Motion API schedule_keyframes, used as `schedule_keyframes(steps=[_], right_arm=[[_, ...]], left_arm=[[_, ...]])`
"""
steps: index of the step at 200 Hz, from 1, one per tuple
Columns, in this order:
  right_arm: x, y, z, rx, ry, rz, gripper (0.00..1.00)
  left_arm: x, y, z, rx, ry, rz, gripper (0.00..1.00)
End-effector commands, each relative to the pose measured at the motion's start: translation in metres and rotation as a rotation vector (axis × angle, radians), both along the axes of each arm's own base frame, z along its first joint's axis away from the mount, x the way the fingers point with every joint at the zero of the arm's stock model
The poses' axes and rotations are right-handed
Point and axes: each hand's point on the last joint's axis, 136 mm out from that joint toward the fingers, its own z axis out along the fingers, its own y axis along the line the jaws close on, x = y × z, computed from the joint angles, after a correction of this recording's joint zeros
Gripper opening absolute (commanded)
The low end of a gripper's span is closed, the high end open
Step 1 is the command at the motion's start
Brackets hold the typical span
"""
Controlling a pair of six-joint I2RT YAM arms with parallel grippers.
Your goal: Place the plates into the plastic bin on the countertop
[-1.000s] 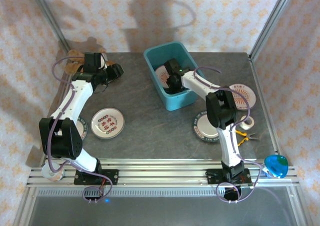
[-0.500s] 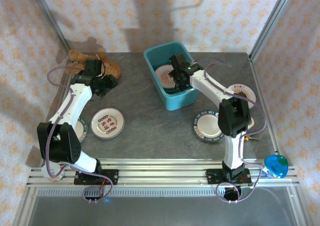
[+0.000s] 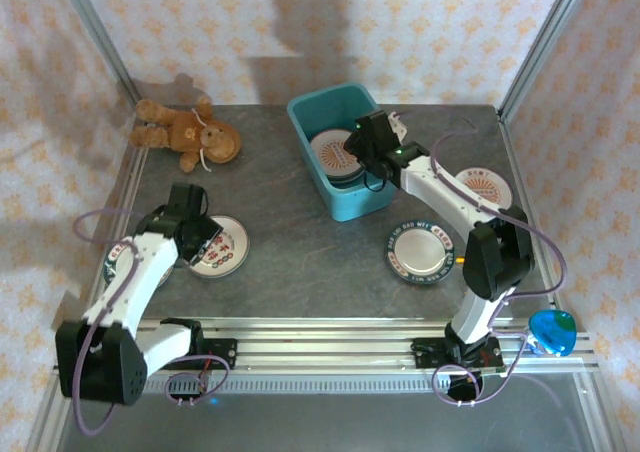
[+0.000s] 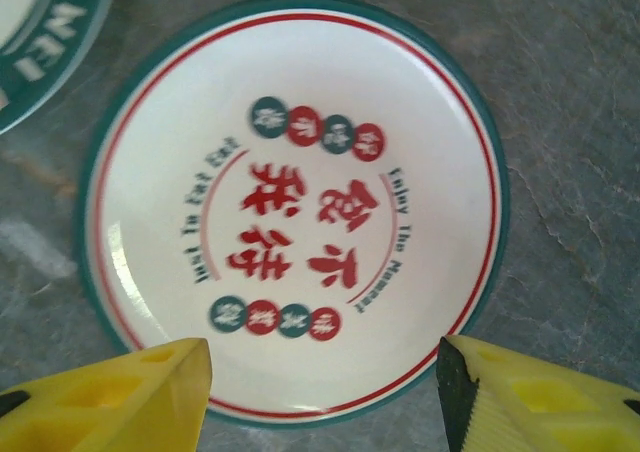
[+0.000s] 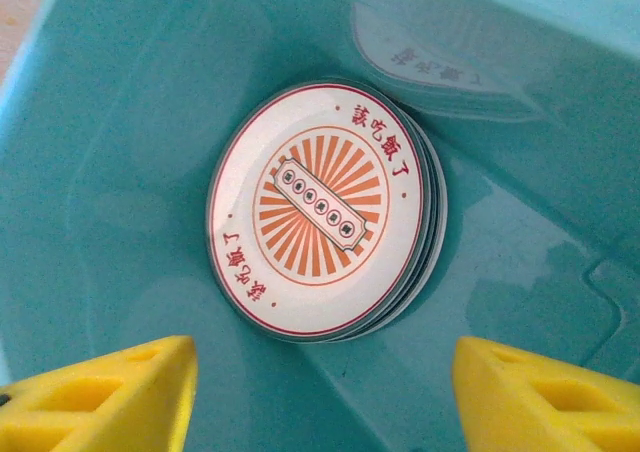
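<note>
The teal plastic bin (image 3: pixel 358 204) stands at the back centre of the dark countertop (image 3: pixel 290 187) and holds a stack of plates (image 3: pixel 333 155), topped by an orange sunburst plate (image 5: pixel 320 207). My right gripper (image 3: pixel 368 148) hangs open above the bin's (image 5: pixel 520 242) inside, with nothing between its yellow fingers (image 5: pixel 110 397). My left gripper (image 3: pixel 196 236) is open just over a plate with red characters (image 4: pixel 295 207), its fingers (image 4: pixel 125 397) straddling the near rim. More plates lie loose: one with a green lettered rim (image 3: pixel 420 253), a sunburst one (image 3: pixel 484 185) and one at the far left (image 3: pixel 116 262).
A brown teddy bear (image 3: pixel 186 132) lies at the back left. A small blue round object (image 3: pixel 552 331) sits on the rail at the front right. Metal posts and patterned walls enclose the countertop. A green-rimmed plate (image 4: pixel 40 32) lies close beside the left one.
The left arm swung from the teddy bear down to the red-character plate. The right gripper opened, left a plate on the stack and rose out of the bin.
</note>
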Motion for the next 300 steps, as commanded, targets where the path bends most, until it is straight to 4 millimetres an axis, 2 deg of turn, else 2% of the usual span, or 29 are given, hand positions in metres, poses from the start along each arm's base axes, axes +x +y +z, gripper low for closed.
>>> schedule_keyframes(steps=[1, 15, 59, 183, 257, 300], right_arm=[[-0.004, 0.0, 0.024, -0.003, -0.087, 0.047, 0.67], [-0.007, -0.001, 0.024, -0.004, -0.089, 0.055, 0.67], [-0.015, 0.002, 0.019, -0.002, -0.063, 0.086, 0.67], [-0.028, -0.011, 0.017, -0.015, -0.06, 0.045, 0.66], [-0.029, -0.01, 0.008, -0.009, -0.043, 0.043, 0.66], [-0.029, -0.01, 0.007, -0.004, -0.041, 0.038, 0.65]], left_arm=[[-0.023, 0.014, -0.004, 0.03, -0.013, 0.144, 0.65], [-0.03, 0.015, -0.013, 0.017, -0.017, 0.185, 0.66], [-0.033, 0.011, -0.039, -0.03, 0.01, 0.218, 0.67], [-0.032, 0.009, -0.084, -0.083, 0.053, 0.181, 0.67], [-0.024, 0.004, -0.092, -0.121, 0.041, 0.126, 0.52], [-0.027, 0.002, -0.095, -0.135, 0.049, 0.111, 0.37]])
